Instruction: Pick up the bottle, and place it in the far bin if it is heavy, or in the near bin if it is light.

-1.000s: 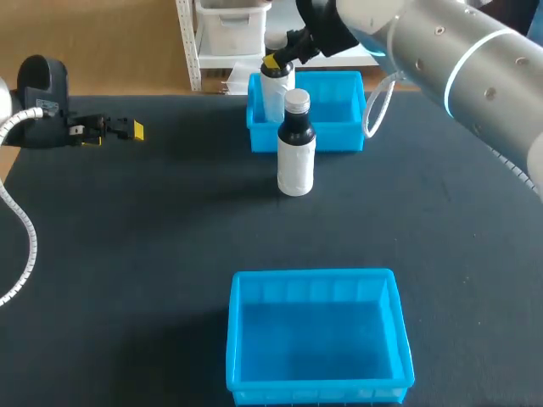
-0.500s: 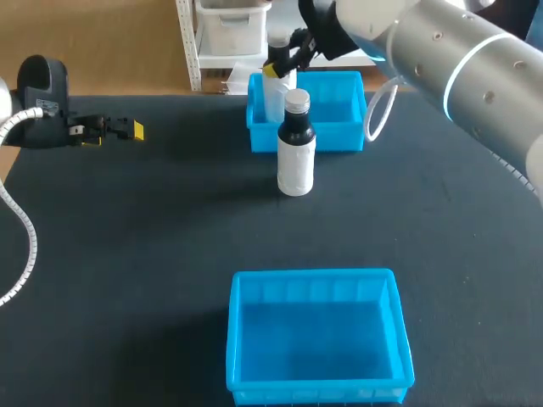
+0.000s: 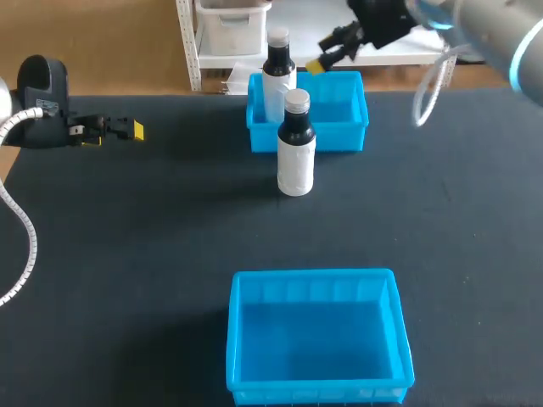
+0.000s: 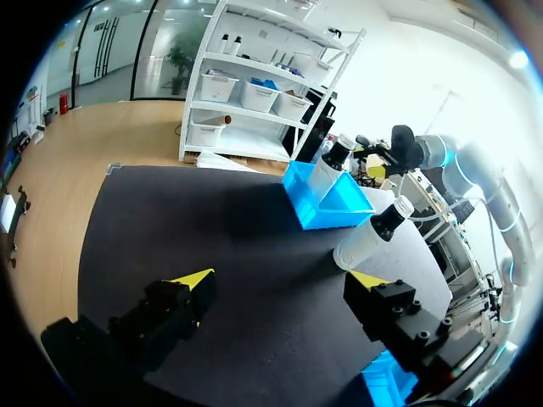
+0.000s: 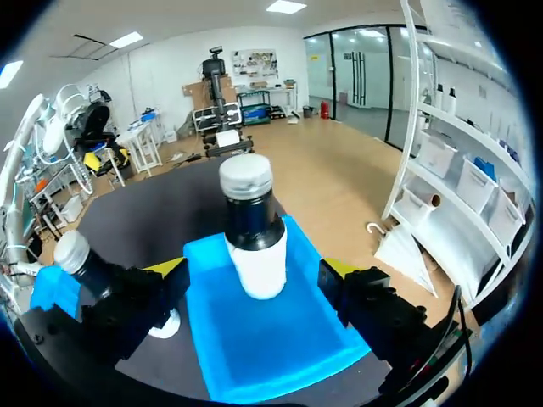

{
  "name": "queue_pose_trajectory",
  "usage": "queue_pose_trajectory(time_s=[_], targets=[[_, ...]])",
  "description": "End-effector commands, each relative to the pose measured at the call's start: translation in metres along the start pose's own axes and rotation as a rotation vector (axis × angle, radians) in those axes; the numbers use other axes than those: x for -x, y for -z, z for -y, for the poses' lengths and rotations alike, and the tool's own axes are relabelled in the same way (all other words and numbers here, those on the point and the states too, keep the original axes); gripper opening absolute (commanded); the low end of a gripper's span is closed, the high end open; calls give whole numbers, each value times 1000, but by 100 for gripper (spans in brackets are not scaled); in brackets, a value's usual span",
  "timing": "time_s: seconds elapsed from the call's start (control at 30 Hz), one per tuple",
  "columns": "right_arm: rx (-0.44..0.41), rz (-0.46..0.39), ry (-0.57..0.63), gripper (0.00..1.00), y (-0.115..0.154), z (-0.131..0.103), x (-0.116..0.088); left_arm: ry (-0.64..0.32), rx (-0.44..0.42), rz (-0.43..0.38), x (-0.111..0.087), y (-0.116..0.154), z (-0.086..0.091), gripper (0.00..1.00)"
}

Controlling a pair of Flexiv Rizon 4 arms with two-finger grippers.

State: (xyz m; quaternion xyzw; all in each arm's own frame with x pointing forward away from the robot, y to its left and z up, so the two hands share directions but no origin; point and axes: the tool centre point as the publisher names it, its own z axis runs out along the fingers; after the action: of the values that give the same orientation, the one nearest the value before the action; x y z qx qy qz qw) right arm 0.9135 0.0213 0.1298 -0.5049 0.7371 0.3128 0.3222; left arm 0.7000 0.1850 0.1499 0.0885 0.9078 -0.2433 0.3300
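Note:
A white bottle with a black neck and grey cap (image 3: 276, 76) stands upright in the left end of the far blue bin (image 3: 335, 114). My right gripper (image 3: 329, 51) hangs open to the right of it, above the bin's back edge, touching nothing. Seen from the right wrist, that bottle (image 5: 252, 229) stands ahead of the right gripper (image 5: 253, 273), apart from its spread fingers. A second, similar bottle (image 3: 296, 144) stands on the table just in front of the far bin. My left gripper (image 3: 127, 130) is open and empty at the table's far left.
The near blue bin (image 3: 318, 335) sits at the front middle, holding nothing. From the left wrist, the far bin (image 4: 335, 203) and both bottles lie well ahead of the left gripper (image 4: 280, 280). Black table surface (image 3: 153, 237) spreads between the bins.
My right gripper opened and let go of the bottle in the far bin, then drew back to the right. The bottle stays upright. The left arm has not moved.

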Motion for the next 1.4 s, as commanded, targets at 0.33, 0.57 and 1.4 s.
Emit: queue_pose_trajectory(time_s=[0.33,0.57,1.4], targets=[[-30,-21,80,100,96,-81,-53,0,0,0,0,0,0,100],[-43,-22,134,100,105,-124,-57,0,0,0,0,0,0,100],[121,34,189,100,21,-161,-38,0,0,0,0,0,0,100]])
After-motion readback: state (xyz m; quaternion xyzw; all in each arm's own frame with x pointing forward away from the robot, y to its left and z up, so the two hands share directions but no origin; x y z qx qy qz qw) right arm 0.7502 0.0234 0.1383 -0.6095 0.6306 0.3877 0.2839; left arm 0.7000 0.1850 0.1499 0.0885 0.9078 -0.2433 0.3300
